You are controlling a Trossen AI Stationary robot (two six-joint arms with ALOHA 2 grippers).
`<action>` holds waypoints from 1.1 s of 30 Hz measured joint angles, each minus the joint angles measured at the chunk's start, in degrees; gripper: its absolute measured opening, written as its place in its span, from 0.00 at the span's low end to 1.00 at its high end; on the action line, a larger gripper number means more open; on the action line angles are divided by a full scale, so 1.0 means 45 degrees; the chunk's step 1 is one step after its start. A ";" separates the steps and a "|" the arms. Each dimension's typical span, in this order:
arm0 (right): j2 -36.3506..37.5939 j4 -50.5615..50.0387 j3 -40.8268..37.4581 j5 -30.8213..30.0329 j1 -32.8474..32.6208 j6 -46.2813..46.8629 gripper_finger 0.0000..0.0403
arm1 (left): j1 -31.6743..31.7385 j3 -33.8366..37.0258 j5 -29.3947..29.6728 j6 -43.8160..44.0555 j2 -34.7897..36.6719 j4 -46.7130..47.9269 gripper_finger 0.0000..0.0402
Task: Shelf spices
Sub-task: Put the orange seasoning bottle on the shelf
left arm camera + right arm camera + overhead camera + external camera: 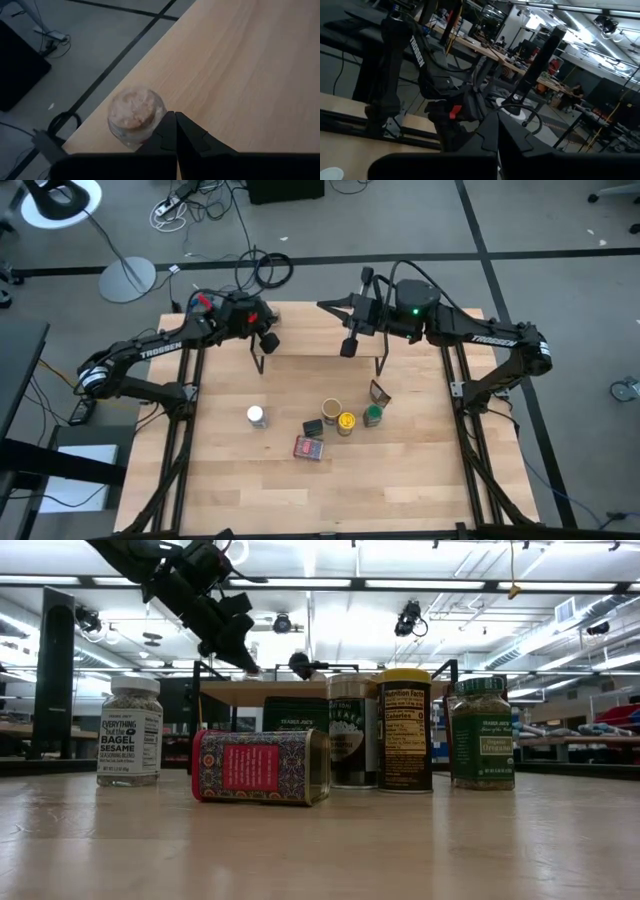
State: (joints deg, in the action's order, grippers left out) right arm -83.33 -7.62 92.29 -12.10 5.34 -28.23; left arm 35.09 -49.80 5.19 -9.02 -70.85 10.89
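Hovering shut and empty over the shelf (300, 330) beside a small jar (136, 116), the left gripper (176, 131) must next fetch the white-lidded jar (256, 416).

You have a large light wooden table (400, 480) on a grey floor (560, 220) crossed by dark lines. Beyond its far-left corner stands a black stand on a round white base (127, 279). Near it lie coiled black cables (272, 270).
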 joint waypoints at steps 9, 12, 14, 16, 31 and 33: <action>-0.0005 -0.0010 0.0000 0.0008 0.0000 0.0019 0.00 | 0.0010 0.0000 0.0642 0.0002 0.0000 0.0205 0.00; -0.0005 -0.0026 0.0000 0.0010 0.0000 0.0019 0.00 | 0.0010 0.0000 0.0889 0.0005 0.0000 0.0176 0.00; -0.0010 -0.0049 -0.0005 0.0010 0.0000 0.0019 0.00 | 0.0015 0.0000 0.1064 0.0011 0.0000 0.0171 0.00; -0.0015 -0.0053 -0.0005 0.0010 0.0000 0.0024 0.00 | 0.0017 0.0002 0.1281 0.0044 0.0000 0.0169 0.00; -0.0015 -0.0224 -0.0005 -0.0049 0.0000 0.0190 0.00 | 0.0034 0.0024 0.0899 0.0153 0.0000 -0.0658 0.00; -0.0019 -0.0291 -0.0005 -0.0049 0.0000 0.0213 0.00 | 0.0030 0.0024 0.0643 0.0155 0.0000 -0.1050 0.00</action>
State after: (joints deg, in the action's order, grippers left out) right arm -83.42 -8.93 92.27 -12.32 5.34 -27.27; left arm 35.23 -49.69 8.08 -8.32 -70.85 6.17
